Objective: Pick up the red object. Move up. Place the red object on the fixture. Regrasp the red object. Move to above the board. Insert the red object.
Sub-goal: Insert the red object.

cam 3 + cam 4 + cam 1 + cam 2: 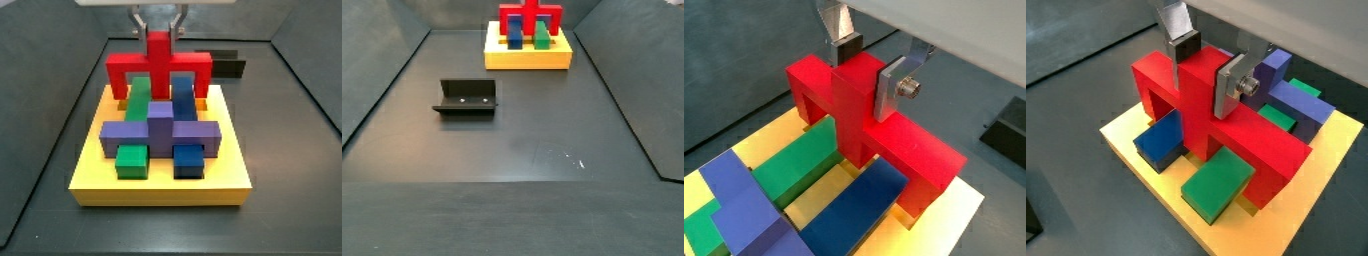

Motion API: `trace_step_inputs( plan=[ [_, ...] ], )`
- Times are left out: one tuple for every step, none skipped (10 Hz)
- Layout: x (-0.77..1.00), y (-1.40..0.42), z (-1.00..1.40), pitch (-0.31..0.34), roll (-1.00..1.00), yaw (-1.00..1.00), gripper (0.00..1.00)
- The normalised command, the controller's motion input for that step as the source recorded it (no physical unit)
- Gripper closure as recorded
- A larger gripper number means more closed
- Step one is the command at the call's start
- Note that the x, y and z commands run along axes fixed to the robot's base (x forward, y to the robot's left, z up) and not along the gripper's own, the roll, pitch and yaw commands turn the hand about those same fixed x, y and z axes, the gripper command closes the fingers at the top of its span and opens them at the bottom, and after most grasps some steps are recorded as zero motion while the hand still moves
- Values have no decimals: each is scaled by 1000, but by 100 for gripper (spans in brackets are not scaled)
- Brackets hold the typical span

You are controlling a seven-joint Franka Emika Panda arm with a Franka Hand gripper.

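- the hand [871,62] is over the far end of the board [160,186], its two silver fingers [1232,88] clamped on the upright stem of the red object [159,68].
- the red object stands upright, crossbar level, its legs hanging just above the board's slots; in both wrist views the stem [855,110] runs down between a green block and a blue block.
- in a wrist view the red legs [1280,165] straddle those blocks: a blue block [1160,138] lies under the arch on one side, a green block [1220,182] on the other.
- the legs are not yet seated in the slots; the outer legs' ends show above them.
- crowding the board in a side view: a purple cross-shaped block [160,130] sits across the middle, just in front of the red object, with the front ends of a long green block [131,160] and a long blue block [190,160] nearer the front edge.
- in a wrist view the purple block [1275,68] shows just behind the fingers, close to one plate.
- the fixture [466,97] stands alone on the dark floor [516,150], well apart from the board, nothing on it.
- in a side view the fixture [229,66] peeks out as a dark shape behind the red crossbar.
- low dark walls [382,90] ring the floor.
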Motion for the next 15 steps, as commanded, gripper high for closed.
trace_step_inputs(
  plan=[
    [0,0,-300,-36,3,0,100],
    [0,0,-237,-9,4,0,100],
    [0,0,-134,0,23,0,100],
    [0,0,-74,0,20,0,100],
    [97,0,-6,0,59,0,100],
    [74,0,-20,20,91,-54,100],
    [0,0,-80,0,54,-20,100],
    [0,0,-123,0,34,0,100],
    [0,0,-180,0,31,0,100],
    [0,-60,-294,-31,24,0,100],
    [0,-51,-331,-36,24,0,100],
    [17,-49,-340,-21,34,0,100],
    [134,-51,-274,0,33,0,100],
    [189,-34,-131,1,17,-3,100],
    [114,-9,-43,14,3,0,100]
  ],
)
